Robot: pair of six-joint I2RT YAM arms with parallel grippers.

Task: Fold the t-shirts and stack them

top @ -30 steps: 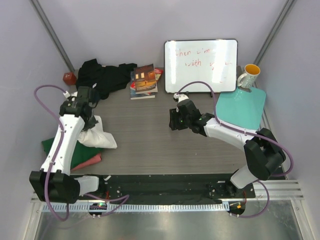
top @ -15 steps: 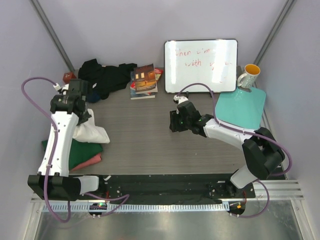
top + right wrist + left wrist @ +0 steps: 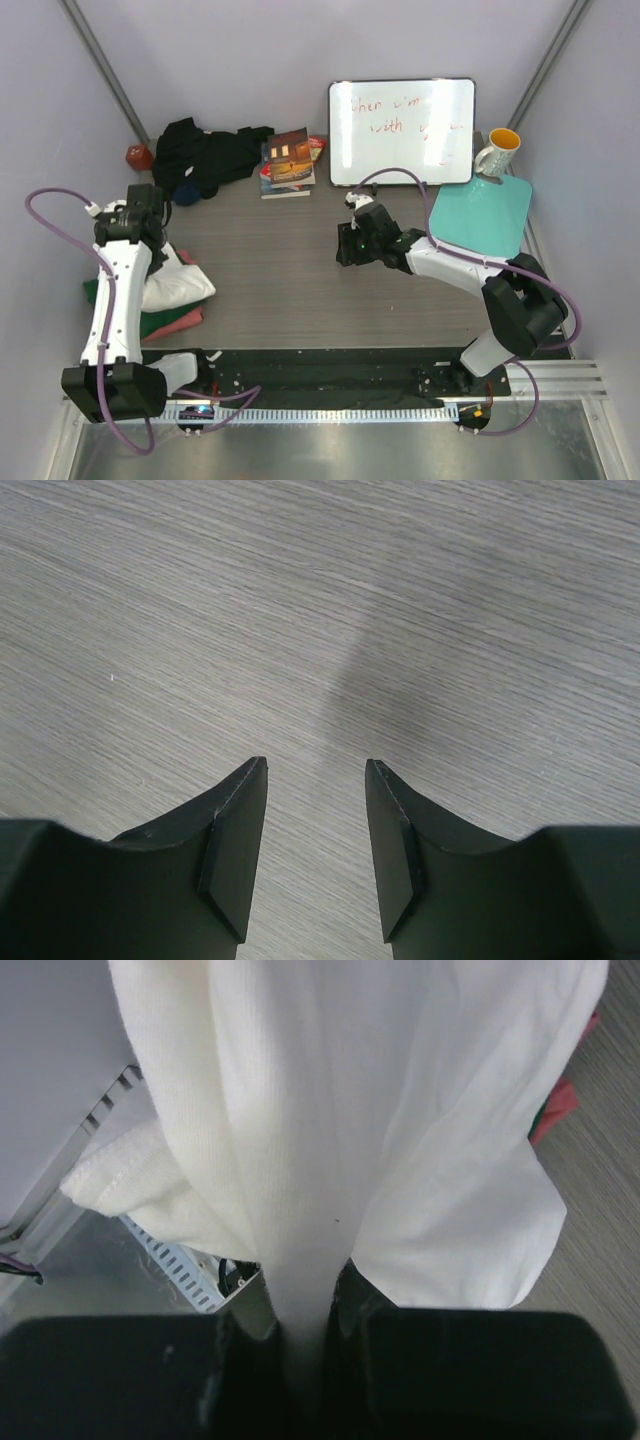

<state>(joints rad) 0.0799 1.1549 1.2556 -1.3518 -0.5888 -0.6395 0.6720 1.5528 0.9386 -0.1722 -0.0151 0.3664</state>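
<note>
your left end effector (image 3: 305, 1325), clamped on the white shirt (image 3: 180, 285), has swung it left onto the green shirt (image 3: 152, 322) and pink shirt (image 3: 186, 320), so release looks next; right end effector (image 3: 315, 845) half-open, empty, above the surface (image 3: 420, 590).

The white t-shirt (image 3: 330, 1110) is soft, matt cloth with a fine knitted rib and a stitched hem. The table (image 3: 400, 600) has a grey wood-grain surface, smooth and matt. The right gripper (image 3: 316, 770) is dull black plastic. The black t-shirt (image 3: 210, 155) is limp, matt fabric. The whiteboard (image 3: 402, 130) and the mug (image 3: 496, 152) look glossy. The teal mat (image 3: 485, 215) is smooth and unshiny. The books (image 3: 290, 158) have shiny covers.
</note>
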